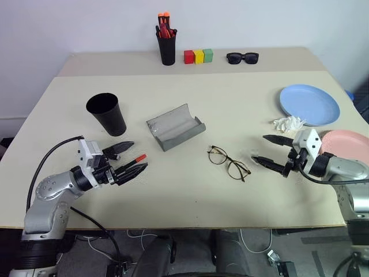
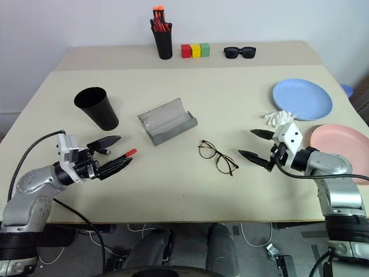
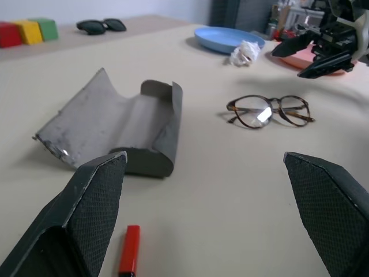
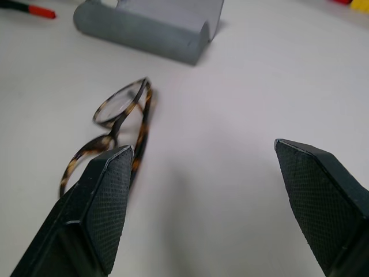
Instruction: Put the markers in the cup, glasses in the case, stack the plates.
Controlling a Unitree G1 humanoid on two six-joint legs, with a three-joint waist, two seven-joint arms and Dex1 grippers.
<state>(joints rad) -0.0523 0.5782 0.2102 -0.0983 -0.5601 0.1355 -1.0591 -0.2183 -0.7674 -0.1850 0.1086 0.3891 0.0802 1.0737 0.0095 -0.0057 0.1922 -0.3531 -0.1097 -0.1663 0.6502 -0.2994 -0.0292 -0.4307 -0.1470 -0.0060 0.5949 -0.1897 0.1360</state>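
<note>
Both grippers hover spread and empty over the table. The left gripper (image 1: 128,157) straddles the marker (image 1: 137,158), near the cup (image 1: 106,113); a slanted pinch could roll it away. The right gripper (image 1: 270,151) faces the glasses (image 1: 229,162), which could skid from the open case (image 1: 174,127).

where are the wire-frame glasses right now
In the head views the glasses lie flat on the table's middle front, between the open grey case on their left and the right gripper, touching neither.
</note>
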